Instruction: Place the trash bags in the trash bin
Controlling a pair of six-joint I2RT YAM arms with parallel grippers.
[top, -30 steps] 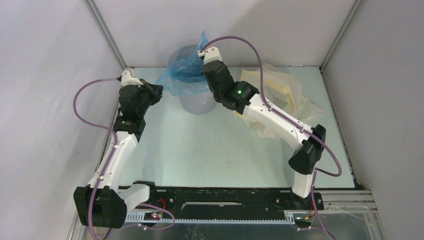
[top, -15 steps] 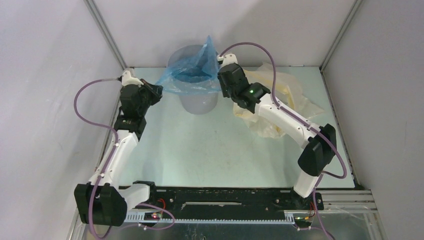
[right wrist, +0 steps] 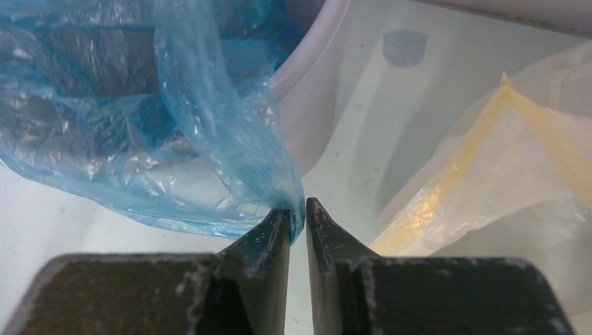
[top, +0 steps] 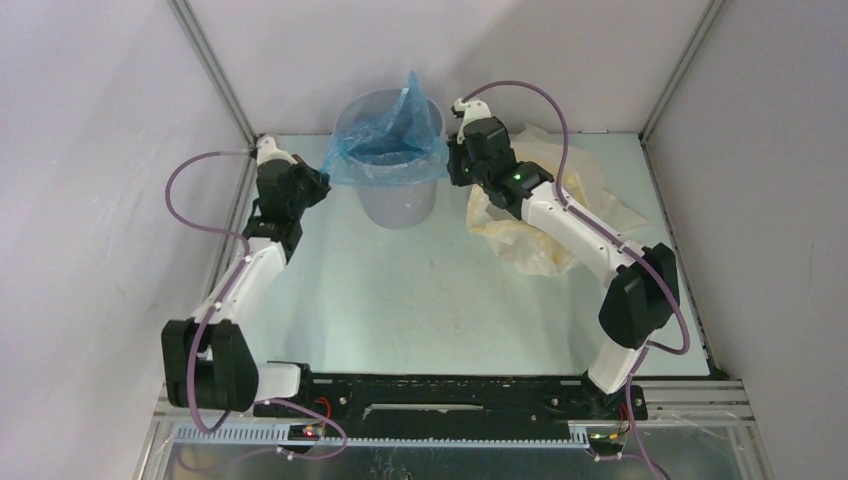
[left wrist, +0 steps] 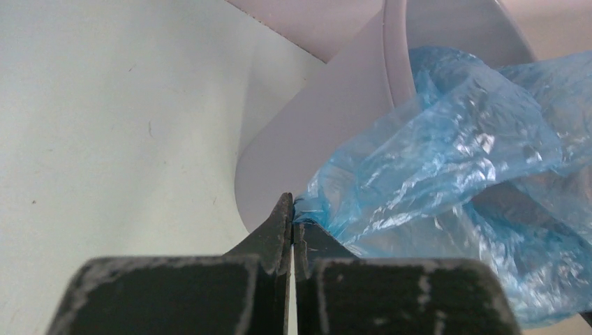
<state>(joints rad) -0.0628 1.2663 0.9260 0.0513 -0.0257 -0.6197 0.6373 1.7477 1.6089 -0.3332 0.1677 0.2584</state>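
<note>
The thin blue trash bag [top: 385, 140] is spread across the mouth of the pale grey trash bin [top: 398, 205] at the back of the table, with one peak standing above the rim. My left gripper [top: 324, 182] is at the bin's left side, shut on the bag's left edge [left wrist: 419, 160]; its tips [left wrist: 293, 218] pinch the film just off the bin wall [left wrist: 314, 118]. My right gripper [top: 448, 162] is at the bin's right side, its jaws [right wrist: 298, 213] nearly closed with the bag's right edge [right wrist: 209, 112] between them. The bin [right wrist: 307, 105] also shows in the right wrist view.
A larger pale yellow translucent bag [top: 540, 235] lies crumpled on the table right of the bin, under my right arm; it shows in the right wrist view [right wrist: 502, 160]. The enclosure's back wall stands close behind the bin.
My right gripper has moved from over the bin to its right side, pulling the blue bag wide across the bin's mouth. My left arm has come down a little beside the bin, still holding the bag.
</note>
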